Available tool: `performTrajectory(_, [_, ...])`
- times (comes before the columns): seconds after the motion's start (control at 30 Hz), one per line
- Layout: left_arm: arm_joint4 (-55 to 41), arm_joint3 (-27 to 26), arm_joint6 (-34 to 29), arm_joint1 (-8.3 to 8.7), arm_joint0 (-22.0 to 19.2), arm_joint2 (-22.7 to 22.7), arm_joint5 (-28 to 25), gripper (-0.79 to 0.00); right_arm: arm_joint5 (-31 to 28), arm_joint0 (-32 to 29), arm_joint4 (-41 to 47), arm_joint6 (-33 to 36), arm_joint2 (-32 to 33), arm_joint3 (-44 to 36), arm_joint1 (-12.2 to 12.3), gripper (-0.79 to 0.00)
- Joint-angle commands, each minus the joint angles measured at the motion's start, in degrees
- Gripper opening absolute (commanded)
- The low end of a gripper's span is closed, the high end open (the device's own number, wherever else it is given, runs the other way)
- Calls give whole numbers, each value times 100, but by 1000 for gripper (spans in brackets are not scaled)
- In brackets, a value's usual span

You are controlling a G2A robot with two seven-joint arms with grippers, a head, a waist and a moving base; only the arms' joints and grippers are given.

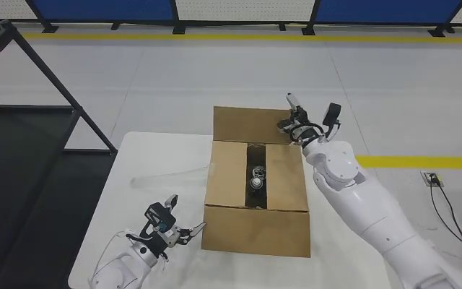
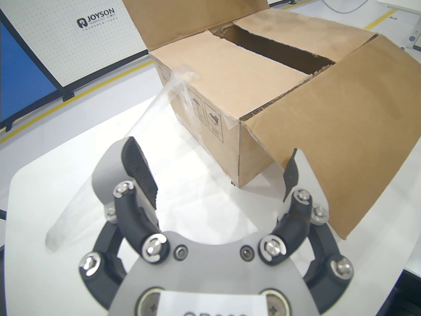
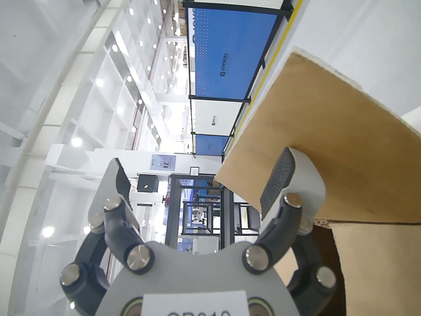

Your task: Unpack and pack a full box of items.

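The left gripper [image 2: 213,154] hangs low over the white table [image 1: 141,155] with its jaws spread wide and nothing between them, facing the near left corner of the cardboard box [image 1: 225,173] and close to it but not touching. Just beside that corner, a strip of clear tape [image 2: 154,113] trails from the box's left side down onto the tabletop. The near flap [image 1: 256,231] is folded outward and down on the robot's side. The right gripper [image 3: 200,174] is also released and holds nothing. It sits at the far right corner of the box, where the far flap [image 1: 245,123] stands up. One finger [image 3: 279,179] lies against or just in front of that flap's face, and whether they touch cannot be told; a corner of the flap pokes into the gap between the jaws. The box stands in the middle of the table. Its two long top flaps are folded nearly flat, leaving a dark slot between them. Through the slot, some small items [image 1: 256,179] show inside, too small to identify.
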Motion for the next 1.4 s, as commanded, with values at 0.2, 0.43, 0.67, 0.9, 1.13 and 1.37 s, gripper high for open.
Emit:
performTrajectory(0.2, [0,0,0,0,0,0,0,0,841,778,86,640,-357,1368,-562,0])
performTrajectory(0.43, [0,0,0,0,0,0,0,0,1133,1112,1,1127,-639,2211,-1040,0])
performTrajectory(0.67, [0,0,0,0,0,0,0,0,1086,1266,-97,1234,-720,2809,-1415,0])
performTrajectory(0.9, [0,0,0,0,0,0,0,0,745,1328,-56,1292,-612,3214,-1665,0])
performTrajectory(1.13, [0,0,0,0,0,0,0,0,759,1412,-71,905,-500,3582,-1892,0])
performTrajectory(1.37, [0,0,0,0,0,0,0,0,1076,1521,-419,1187,-544,3902,-2051,0])
